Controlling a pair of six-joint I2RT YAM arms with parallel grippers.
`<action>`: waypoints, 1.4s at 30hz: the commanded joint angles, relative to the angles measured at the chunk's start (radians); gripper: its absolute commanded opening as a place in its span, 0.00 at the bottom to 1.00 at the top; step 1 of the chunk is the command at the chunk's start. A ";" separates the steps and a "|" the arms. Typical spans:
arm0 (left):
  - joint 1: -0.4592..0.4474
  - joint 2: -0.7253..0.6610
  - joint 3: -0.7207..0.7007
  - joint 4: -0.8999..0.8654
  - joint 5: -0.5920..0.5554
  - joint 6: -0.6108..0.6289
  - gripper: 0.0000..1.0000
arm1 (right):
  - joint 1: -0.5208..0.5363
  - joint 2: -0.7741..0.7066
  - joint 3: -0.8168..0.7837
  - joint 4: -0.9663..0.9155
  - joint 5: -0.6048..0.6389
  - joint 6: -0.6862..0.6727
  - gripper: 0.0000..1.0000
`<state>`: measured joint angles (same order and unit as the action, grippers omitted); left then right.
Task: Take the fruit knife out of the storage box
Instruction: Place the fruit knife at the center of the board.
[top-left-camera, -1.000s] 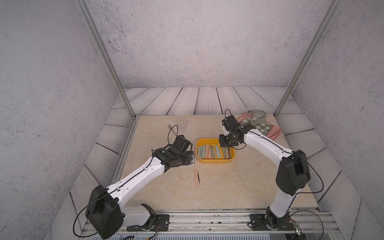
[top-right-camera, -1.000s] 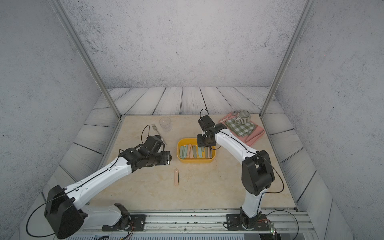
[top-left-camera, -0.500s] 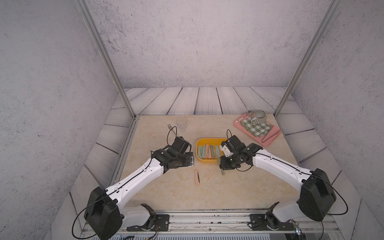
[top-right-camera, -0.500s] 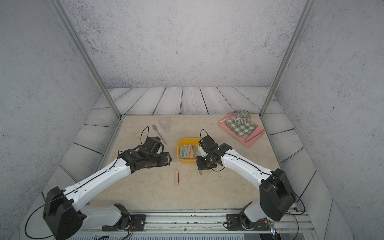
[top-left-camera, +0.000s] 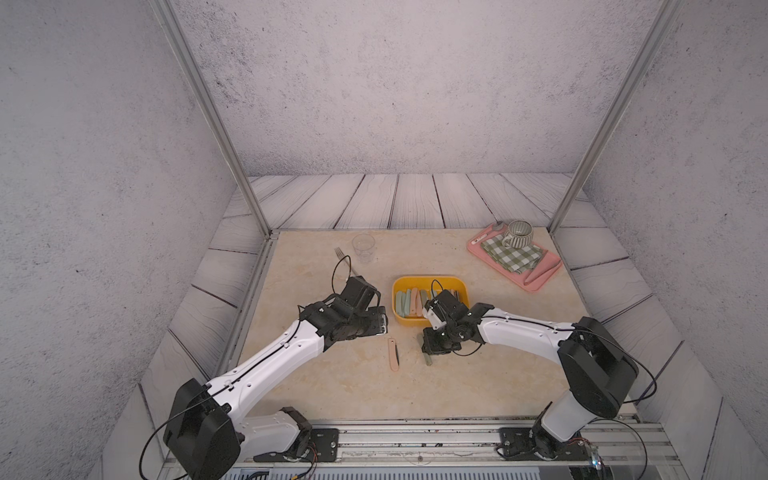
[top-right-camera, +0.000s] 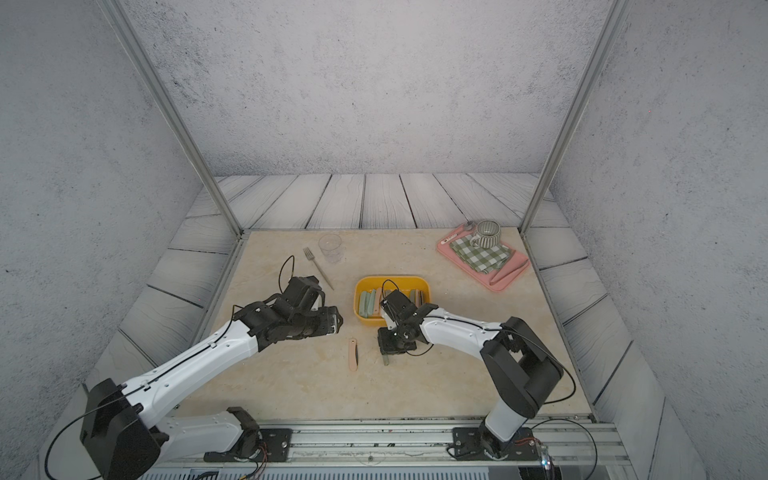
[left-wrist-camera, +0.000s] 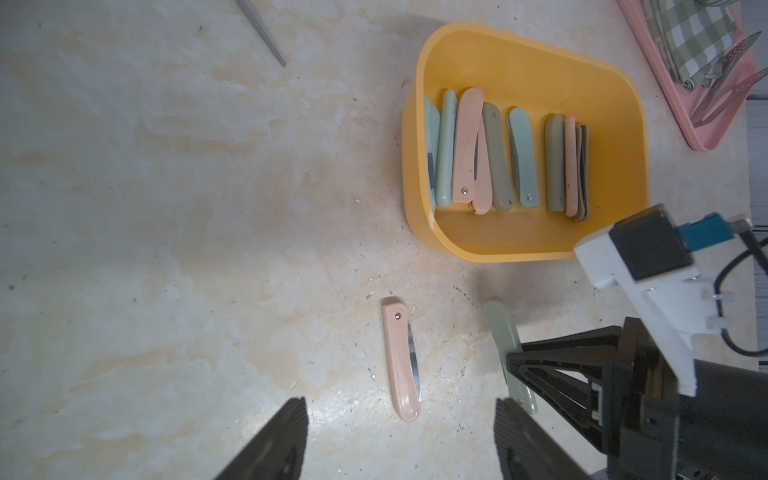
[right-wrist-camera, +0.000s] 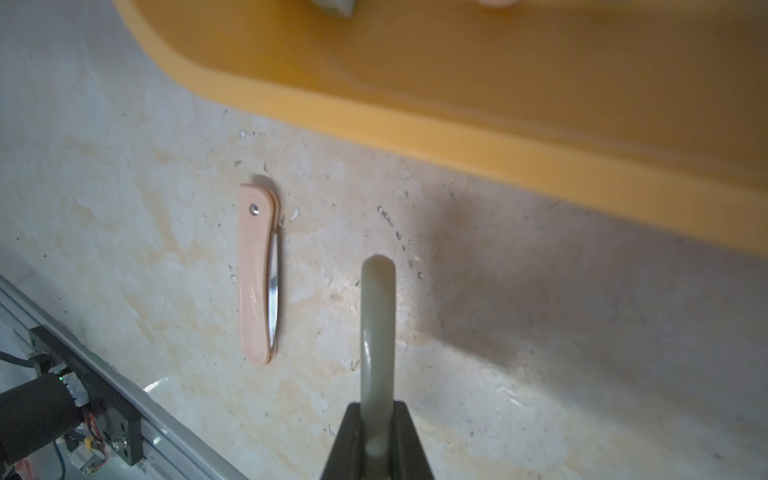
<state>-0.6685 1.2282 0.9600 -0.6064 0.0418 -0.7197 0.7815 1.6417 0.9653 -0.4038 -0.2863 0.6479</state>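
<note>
The yellow storage box (top-left-camera: 430, 281) (left-wrist-camera: 419, 83) holds several folded fruit knives (left-wrist-camera: 498, 158) with green and pink handles. In front of the box, my right gripper (top-left-camera: 429, 352) (right-wrist-camera: 377, 409) is shut on a grey-green folded fruit knife (right-wrist-camera: 376, 311) (left-wrist-camera: 500, 328). The knife is outside the box, low at the tabletop, and I cannot tell whether it touches. A pink folded fruit knife (top-left-camera: 393, 353) (left-wrist-camera: 400, 361) lies on the table just left of it. My left gripper (top-left-camera: 384, 325) (left-wrist-camera: 401, 405) hovers open and empty left of the box, above the pink knife.
A pink tray (top-left-camera: 540, 283) at the back right carries a checked cloth and a striped mug (top-left-camera: 519, 234). A clear cup (top-left-camera: 363, 246) and a fork (top-right-camera: 318, 266) sit at the back left. The metal rail (top-left-camera: 415, 440) runs along the front edge.
My right arm swung from the far side of the storage box to the table in front of it, carrying the grey-green knife down low. The left arm stayed put.
</note>
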 joint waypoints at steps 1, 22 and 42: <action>0.006 -0.021 -0.012 -0.023 0.006 -0.002 0.74 | 0.014 0.022 0.021 0.063 0.005 0.048 0.07; 0.006 -0.036 -0.030 -0.043 -0.011 0.043 0.75 | 0.090 0.164 0.110 0.073 0.023 0.122 0.11; 0.012 -0.046 -0.037 -0.059 -0.010 0.073 0.74 | 0.096 0.175 0.133 -0.050 0.022 0.116 0.30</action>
<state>-0.6674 1.1984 0.9360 -0.6472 0.0452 -0.6640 0.8722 1.8103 1.0893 -0.3935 -0.2676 0.7574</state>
